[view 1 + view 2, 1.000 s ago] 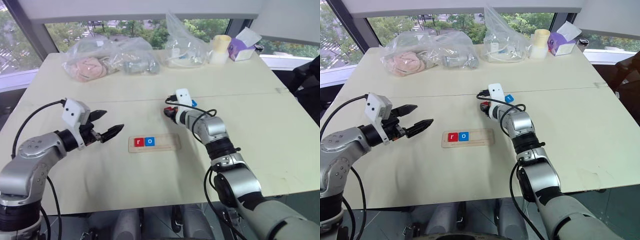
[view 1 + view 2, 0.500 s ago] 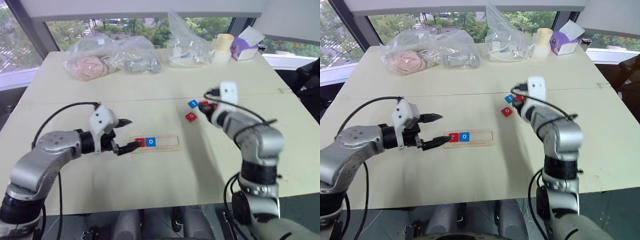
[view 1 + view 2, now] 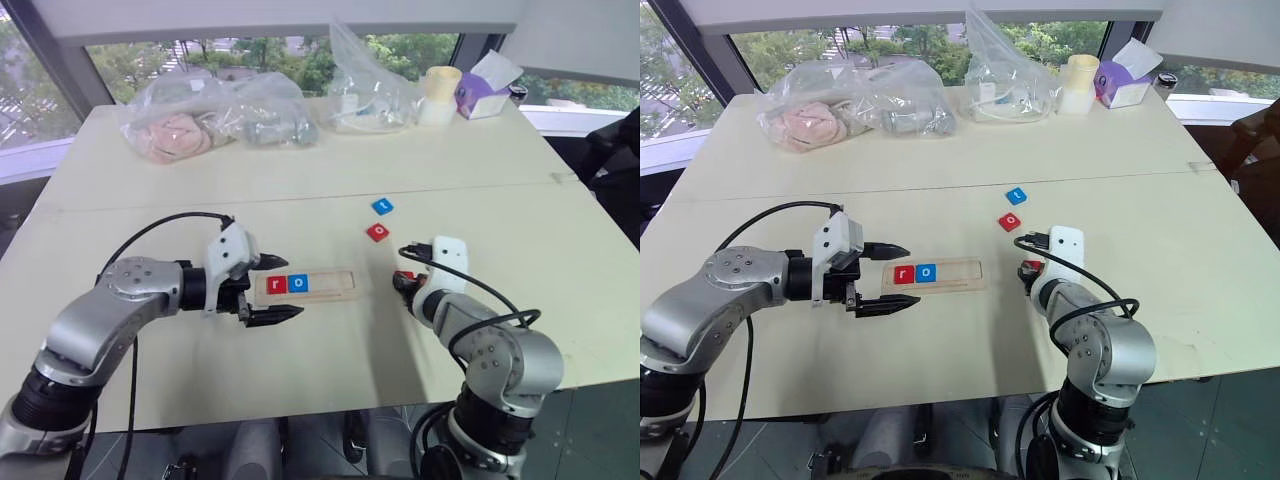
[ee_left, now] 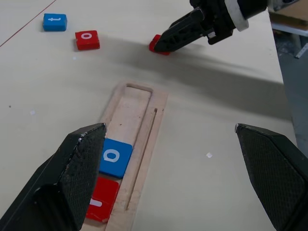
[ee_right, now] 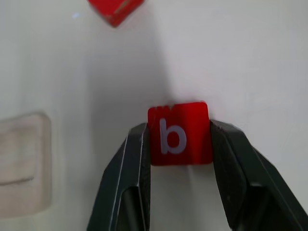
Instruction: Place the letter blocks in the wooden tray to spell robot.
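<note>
The wooden tray (image 3: 335,285) lies mid-table with a red r block (image 3: 277,285) and a blue o block (image 3: 298,284) at its left end. My left gripper (image 3: 290,288) is open, its fingers straddling that left end well above the table. Right of the tray, my right gripper (image 3: 403,280) is shut on the red b block (image 5: 179,134), which rests on the table with a finger against each side. Farther back lie a red o block (image 3: 378,232) and a blue t block (image 3: 382,206). The left wrist view shows the tray's empty right part (image 4: 137,103).
Clear plastic bags (image 3: 215,115) with soft items, another bag (image 3: 370,95), a pale cup (image 3: 440,95) and a purple tissue box (image 3: 482,92) line the table's far edge. Bare tabletop surrounds the tray.
My right arm pulled back toward me, bringing the red b block from beside the loose blocks down to the table right of the tray. My left gripper swung right to the tray's left end.
</note>
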